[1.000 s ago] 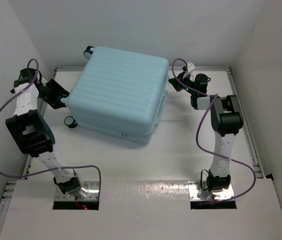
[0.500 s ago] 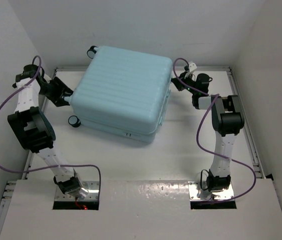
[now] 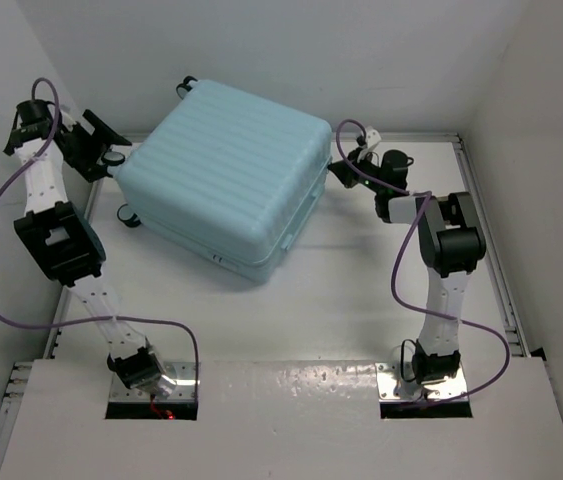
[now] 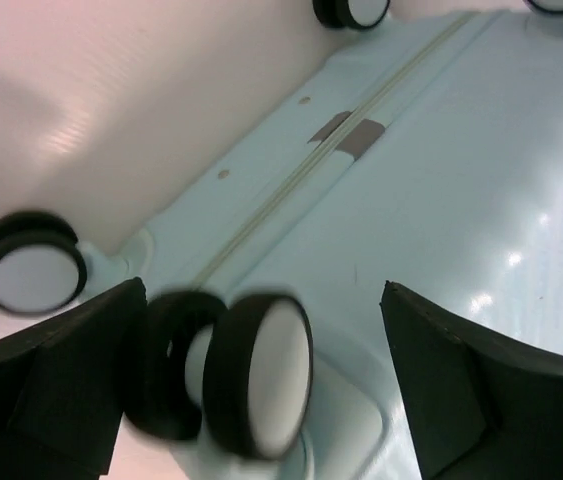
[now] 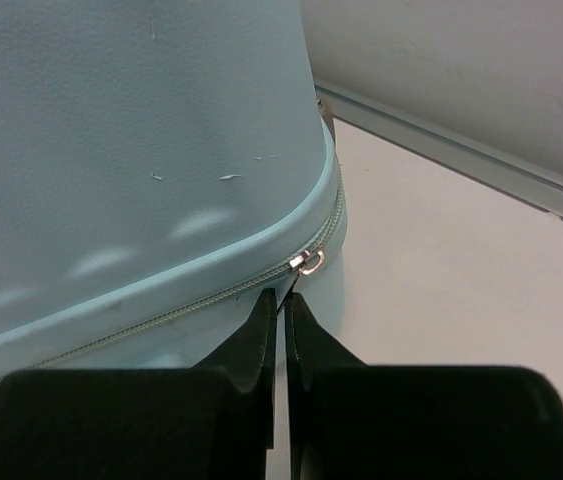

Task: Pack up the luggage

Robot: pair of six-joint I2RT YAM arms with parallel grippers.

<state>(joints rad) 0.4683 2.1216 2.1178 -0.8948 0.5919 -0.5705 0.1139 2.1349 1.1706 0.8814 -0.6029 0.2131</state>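
The luggage (image 3: 223, 180) is seen closed, lid down, lying flat on the surface (image 3: 361, 280) between the two hands and set askew to the surface's edges. Its wheeled end is turned to the left hand (image 3: 116, 148), and one corner of its zipped seam is met by the tips of the right hand (image 5: 283, 310).

The left hand is released, with the fingers spread wide and nothing grasped. In its wrist view a wheel (image 4: 261, 375) is seen blurred in the gap between the fingers, close in front of them, but contact cannot be made out.

The right hand is clenched, fingertips pressed together. Just above the tips, the zip pull (image 5: 310, 262) is seen on the zip (image 5: 201, 295) where it rounds the corner. Whether the pull's tab is pinched between the tips cannot be told, since only its metal ring shows clear of them.

The step in hand is judged to be work on the zip, with the shell already shut. The closing end of the task is suggested, though it cannot be settled from these views whether the seam is being run shut or opened.

For the next move, the pull would need to be drawn along the seam and away from the right hand's corner. A firm pinch on the small tab is called for. The luggage would also need to be steadied at the left hand's end, by a fresh hold or a brace near the wheel, so that it is not dragged round by the pull.
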